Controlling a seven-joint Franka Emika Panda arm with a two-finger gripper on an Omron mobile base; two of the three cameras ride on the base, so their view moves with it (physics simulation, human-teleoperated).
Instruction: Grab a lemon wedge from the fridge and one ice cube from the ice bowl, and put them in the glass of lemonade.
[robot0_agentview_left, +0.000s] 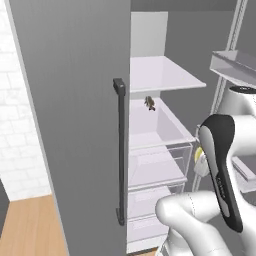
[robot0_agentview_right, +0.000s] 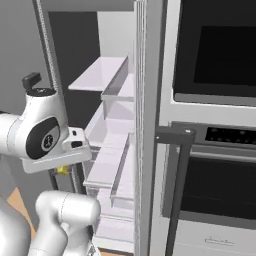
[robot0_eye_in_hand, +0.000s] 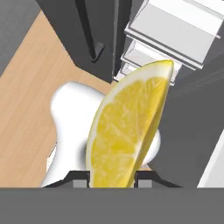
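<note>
Claw (robot0_eye_in_hand: 112, 177): clenched on the lemon wedge, one dark tip on each side of its lower end, seen in the hand view.
Lemon wedge (robot0_eye_in_hand: 127, 127): bright yellow, cut face with pale segments turned to the camera, rind along its left edge, pointed end up; held clear of the fridge shelves. In the left base view a small yellow patch (robot0_agentview_left: 199, 154) shows just beside the arm's dark joint, in front of the clear drawers; in the right base view a yellow speck (robot0_agentview_right: 63, 170) sits under the white hand.
Fridge (robot0_agentview_left: 75, 125): grey; left door shut, with a long black bar handle (robot0_agentview_left: 120, 155); right side open, showing white shelves (robot0_agentview_left: 162, 75) and clear drawers (robot0_agentview_left: 160, 165).
Small dark lump (robot0_agentview_left: 149, 103): lies on the second shelf, towards the back.
Oven (robot0_agentview_right: 215, 100): black, right of the fridge.
Floor (robot0_eye_in_hand: 30, 87): light wood, below the claw.
</note>
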